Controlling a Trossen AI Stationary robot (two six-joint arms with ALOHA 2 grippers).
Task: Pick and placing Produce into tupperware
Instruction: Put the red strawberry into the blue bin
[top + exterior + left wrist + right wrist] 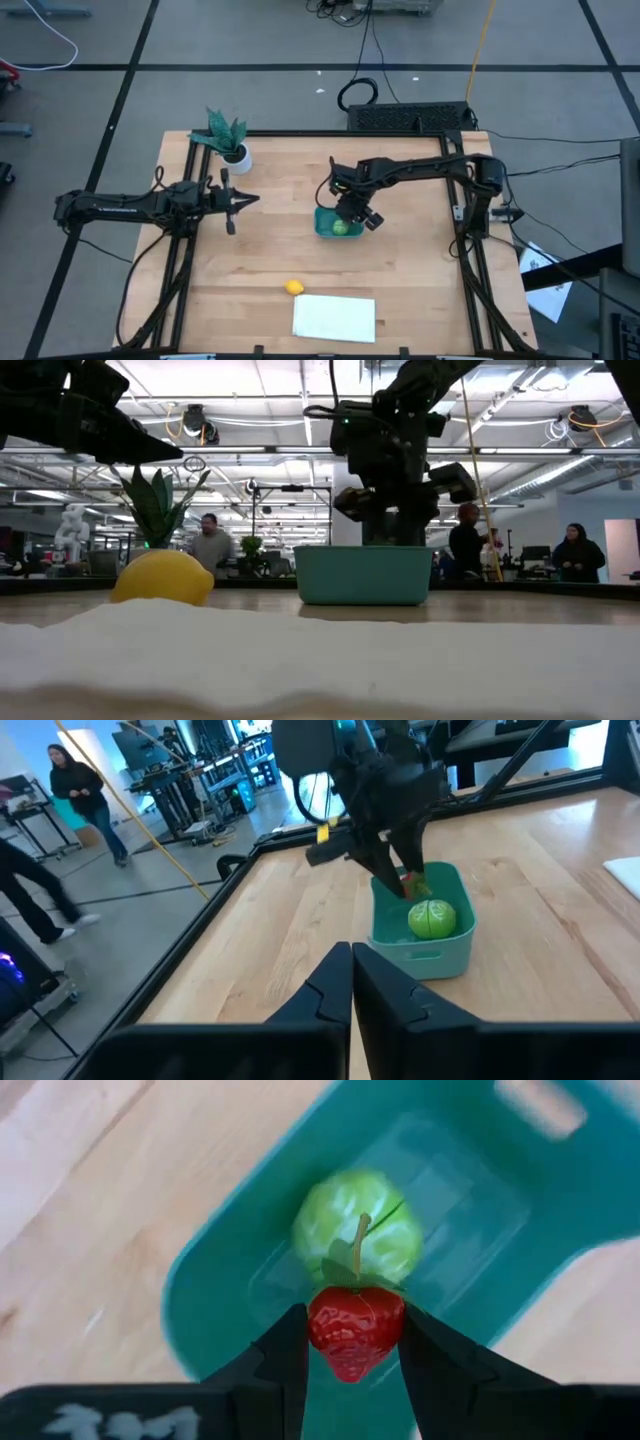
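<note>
We see the right gripper (352, 1342) over the teal tupperware (325, 228), near the middle of the table (270, 260). Its jaws are partly closed and hold a small red strawberry (355, 1328) between them, just above the inside of the tub. A round green fruit (357, 1227) already lies on the tub's floor, right under the strawberry. The yellow lemon (293, 288) rests on the table, well apart from the tub, just beside the white sheet (335, 318). The left gripper (351, 992) waits at the left side near the potted plant (228, 138), its jaws pressed together and holding nothing.
</note>
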